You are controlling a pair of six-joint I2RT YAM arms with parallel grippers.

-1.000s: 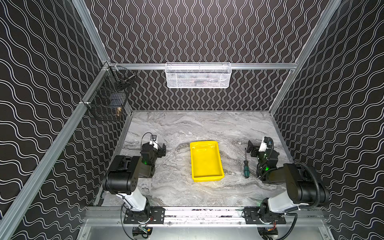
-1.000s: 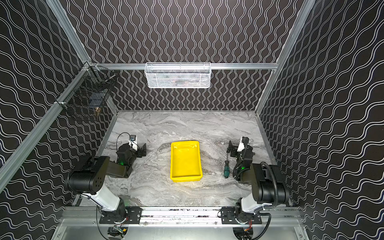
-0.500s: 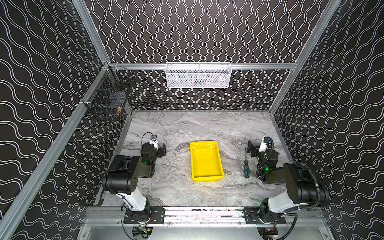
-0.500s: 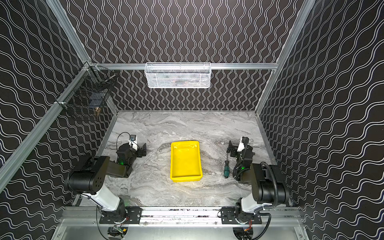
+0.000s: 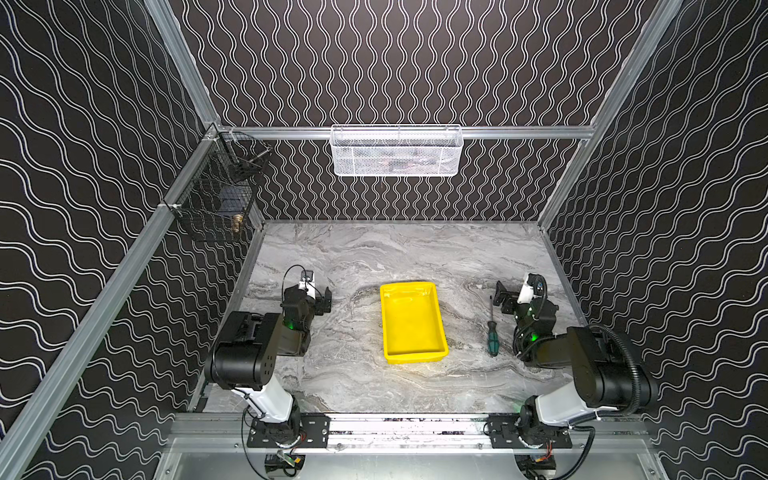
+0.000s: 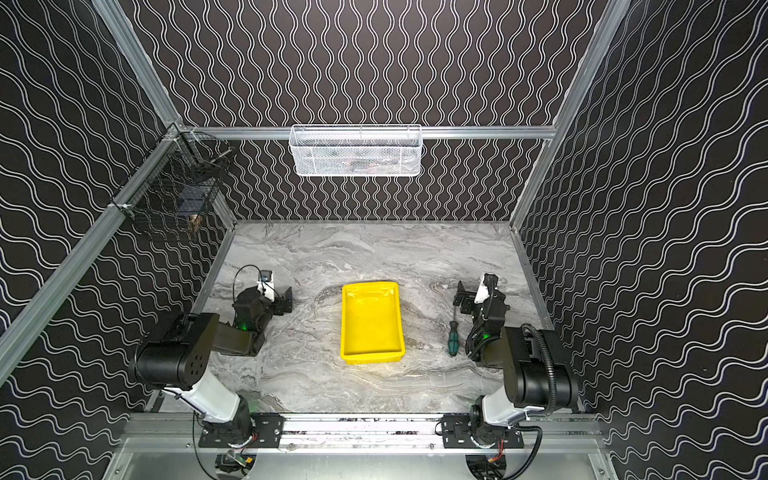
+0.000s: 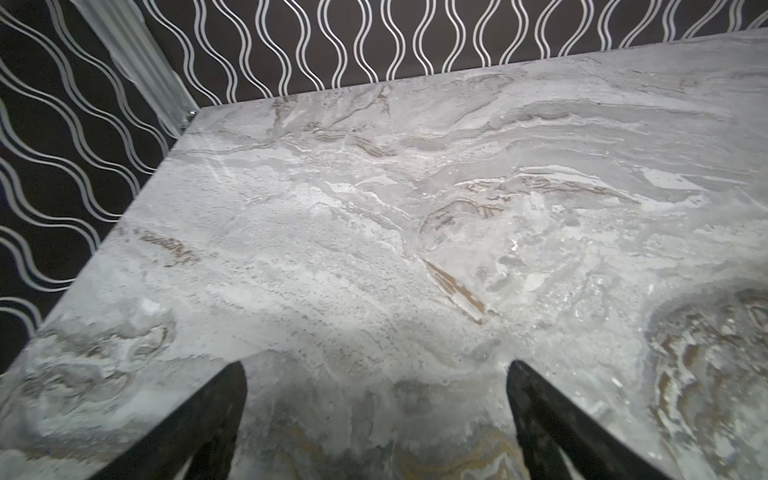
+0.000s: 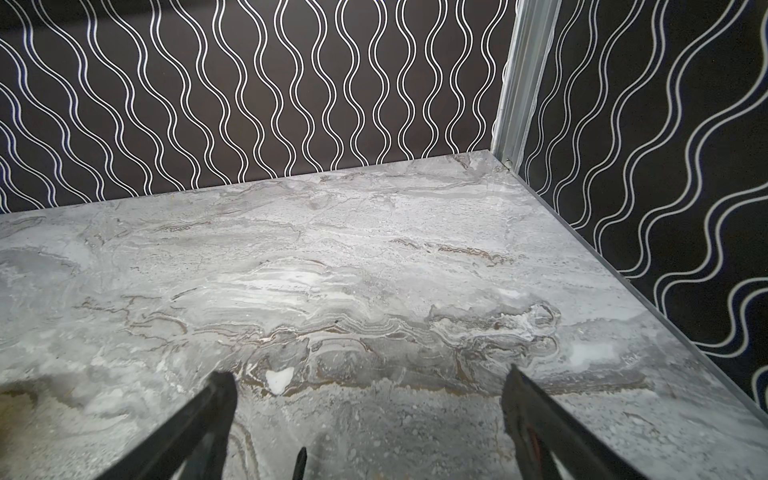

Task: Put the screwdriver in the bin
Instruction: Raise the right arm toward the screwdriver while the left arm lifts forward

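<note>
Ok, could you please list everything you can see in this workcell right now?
screwdriver: one, green-and-black handle with a dark shaft, lying on the tabletop to the right of the bin
bin: one, bright yellow, middle of the tabletop, empty
white mesh basket: one, white, hung on the back rail; contents unclear
black wire basket: one, black, hung on the left-hand rail; contents unclear
tabletop: one, grey marble pattern, under everything
left gripper: one, black, open, low over the tabletop on the left, holding nothing
right gripper: one, black, open, by the screwdriver's shaft end, holding nothing
</note>
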